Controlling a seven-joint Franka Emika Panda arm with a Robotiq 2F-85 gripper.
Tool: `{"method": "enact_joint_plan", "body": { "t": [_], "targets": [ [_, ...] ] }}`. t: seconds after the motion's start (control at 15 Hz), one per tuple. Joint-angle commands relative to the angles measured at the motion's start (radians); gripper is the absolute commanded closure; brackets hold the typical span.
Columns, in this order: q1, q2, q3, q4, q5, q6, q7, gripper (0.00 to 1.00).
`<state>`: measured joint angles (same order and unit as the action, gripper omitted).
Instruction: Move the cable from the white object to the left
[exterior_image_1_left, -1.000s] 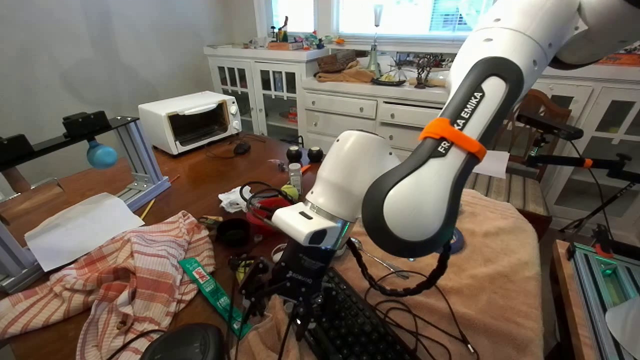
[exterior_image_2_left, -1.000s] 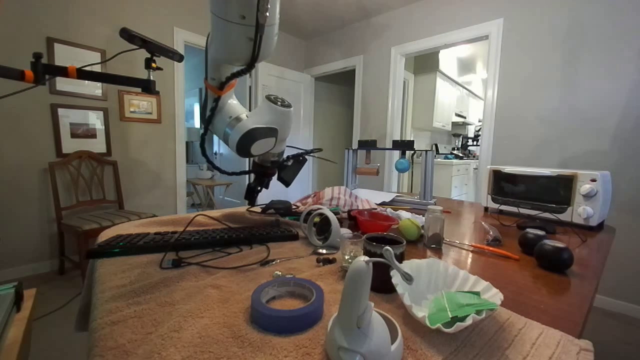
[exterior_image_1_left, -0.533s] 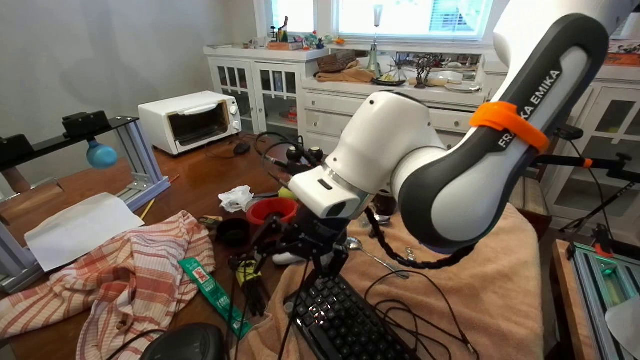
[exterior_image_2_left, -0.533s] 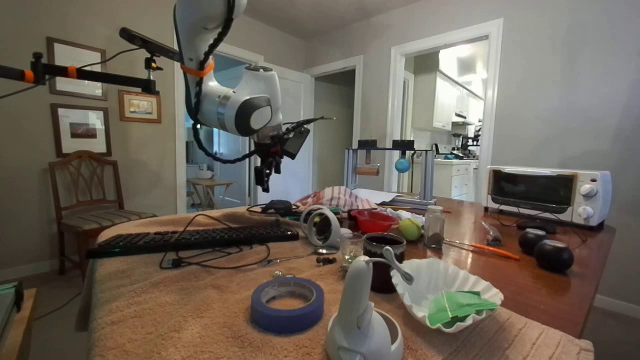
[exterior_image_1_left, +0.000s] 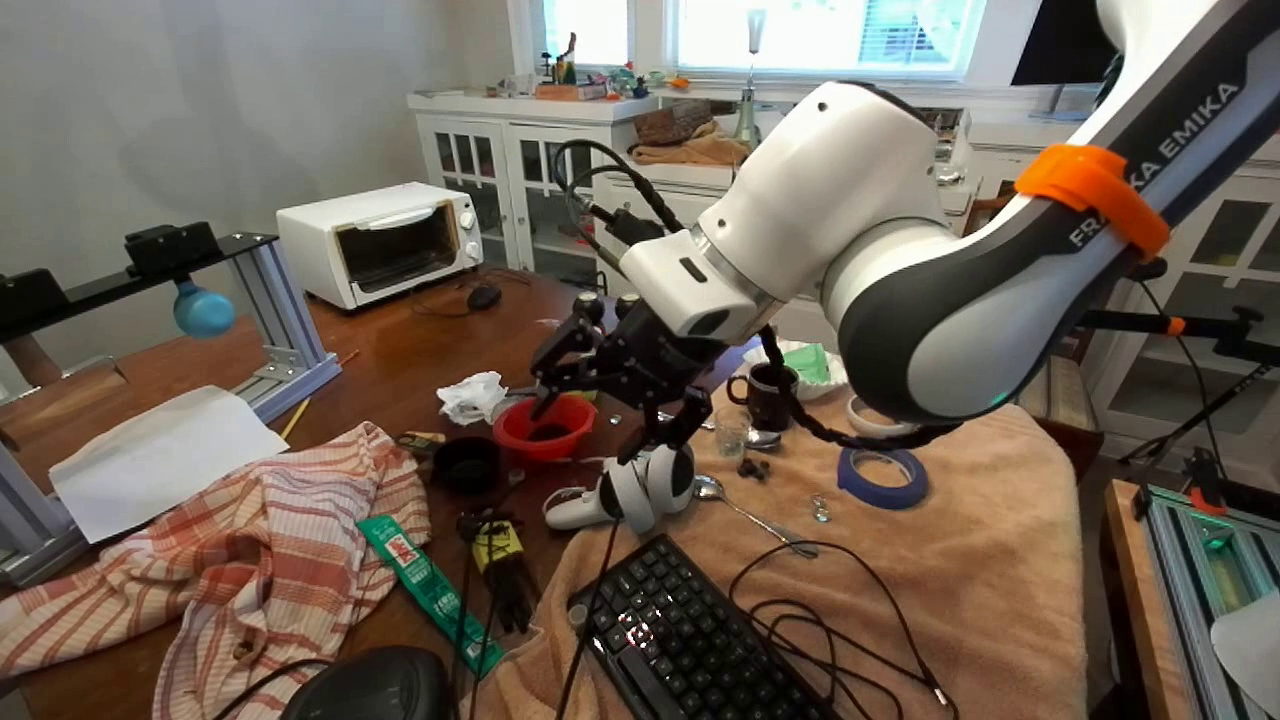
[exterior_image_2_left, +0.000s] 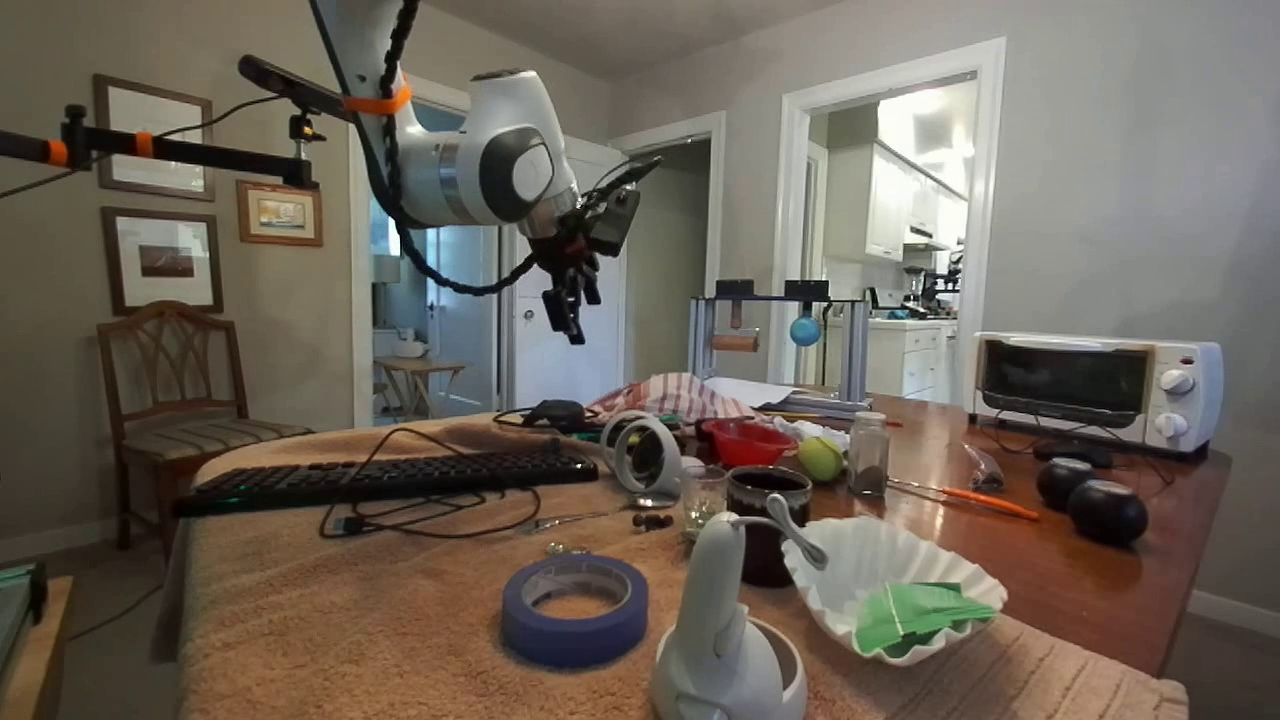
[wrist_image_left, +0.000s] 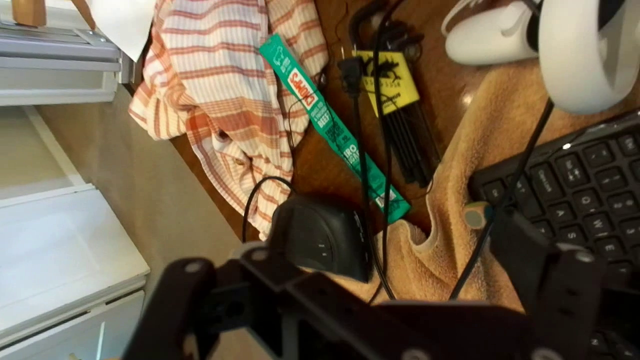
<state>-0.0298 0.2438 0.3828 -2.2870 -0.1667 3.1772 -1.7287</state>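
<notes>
Two fingers (exterior_image_1_left: 688, 412) of my gripper (exterior_image_1_left: 583, 436) stand spread; of two white VR controllers (exterior_image_1_left: 630, 494), one lies between one keyboard (exterior_image_1_left: 690, 640) and one red bowl (exterior_image_2_left: 755, 450), one black cable (wrist_image_left: 533, 142) at its edge.

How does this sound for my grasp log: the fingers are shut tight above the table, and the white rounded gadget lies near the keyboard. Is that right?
Not quite: the fingers are spread apart, not shut, as an exterior view shows. They are above the table, and the white rounded gadget lies near the keyboard.
</notes>
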Motion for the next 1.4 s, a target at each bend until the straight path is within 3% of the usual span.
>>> {"method": "enact_joint_plan", "body": {
  "t": [0.0,0.13,0.33,0.67,0.8,0.93,1.33],
  "targets": [
    [0.065,-0.059,-0.106,-0.033,-0.084,-0.02,-0.017,0.0],
    [0.083,-0.069,-0.144,-0.029,-0.14,-0.047,-0.025,0.0],
    [0.068,-0.082,-0.136,-0.027,-0.204,-0.109,-0.096,0.0],
    [0.073,-0.171,-0.121,-0.02,-0.273,-0.371,-0.169,0.0],
    [0.075,-0.211,-0.107,-0.01,-0.265,-0.509,-0.213,0.0],
    [0.125,-0.243,-0.142,0.008,-0.256,-0.638,-0.274,0.0],
    [0.178,-0.323,-0.161,0.062,-0.149,-0.945,-0.628,0.0]
  ]
}}
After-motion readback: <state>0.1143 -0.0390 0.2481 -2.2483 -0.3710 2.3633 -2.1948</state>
